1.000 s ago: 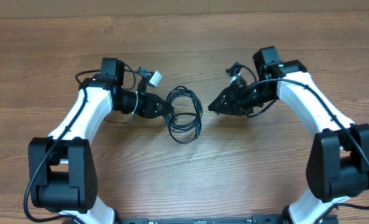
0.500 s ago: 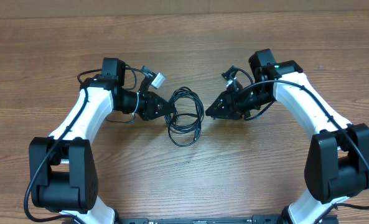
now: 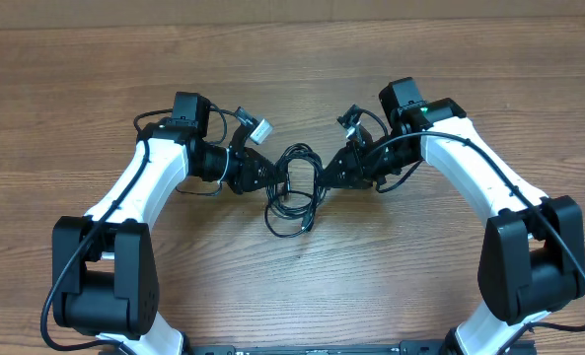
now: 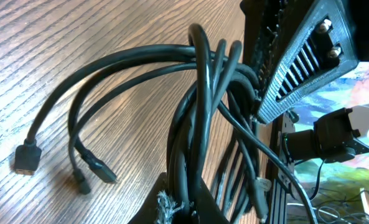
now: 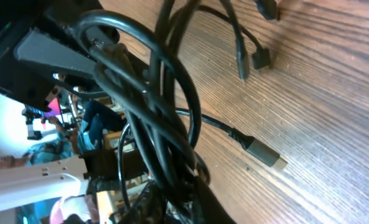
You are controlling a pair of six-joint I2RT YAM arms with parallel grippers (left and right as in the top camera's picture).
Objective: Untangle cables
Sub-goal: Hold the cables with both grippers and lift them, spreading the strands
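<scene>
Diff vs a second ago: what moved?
The right claw moved left to the cables and closed on their right side. The left claw kept its grip on the left side, edging slightly right. Cables otherwise stayed put.

My overhead camera looks straight down on the desk (image 3: 292,286) from high up. My wrist cameras sit close behind the left gripper (image 3: 275,176) and right gripper (image 3: 324,176), facing each other across the same cables (image 4: 203,81).
</scene>
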